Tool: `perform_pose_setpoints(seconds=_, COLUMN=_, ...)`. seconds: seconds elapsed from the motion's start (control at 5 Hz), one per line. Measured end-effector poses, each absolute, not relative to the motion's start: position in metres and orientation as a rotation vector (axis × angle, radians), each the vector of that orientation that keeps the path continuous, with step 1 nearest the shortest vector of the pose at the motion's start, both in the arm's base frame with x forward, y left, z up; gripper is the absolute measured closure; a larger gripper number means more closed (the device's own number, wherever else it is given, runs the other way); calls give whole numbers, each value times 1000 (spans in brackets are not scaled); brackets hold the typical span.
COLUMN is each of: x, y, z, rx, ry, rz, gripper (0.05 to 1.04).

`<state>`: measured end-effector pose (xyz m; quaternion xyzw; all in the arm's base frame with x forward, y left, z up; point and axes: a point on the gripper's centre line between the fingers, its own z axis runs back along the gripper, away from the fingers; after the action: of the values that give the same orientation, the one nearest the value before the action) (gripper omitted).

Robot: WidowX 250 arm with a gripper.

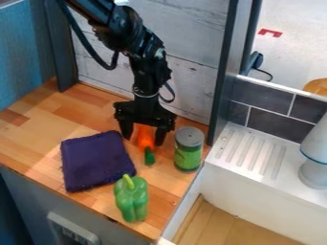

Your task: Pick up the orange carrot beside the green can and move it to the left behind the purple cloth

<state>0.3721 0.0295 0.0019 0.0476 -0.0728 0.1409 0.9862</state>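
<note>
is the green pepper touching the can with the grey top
Apart. The camera view shows a strip of wooden counter between the green pepper and the can, which stands up and to the right of it in the picture.

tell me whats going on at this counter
A black robot gripper is low over the wooden counter, its fingers apart on either side of an orange carrot with a green top. A folded purple cloth and a green-labelled can are on either side, and a green pepper stands near the counter's front edge.
</note>
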Motion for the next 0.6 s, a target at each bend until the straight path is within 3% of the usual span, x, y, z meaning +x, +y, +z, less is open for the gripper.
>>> perform_pose_setpoints(seconds=0.2, x=371, y=29, z=-2, rx=97, ry=-136, rz=284, gripper=150)
perform_pose_setpoints(seconds=0.4, x=370, y=29, z=-3, rx=93, ry=-133, rz=299, gripper=378)
perform_pose_setpoints(seconds=0.6, x=365, y=28, z=-4, rx=91, ry=-133, rz=287, gripper=488)
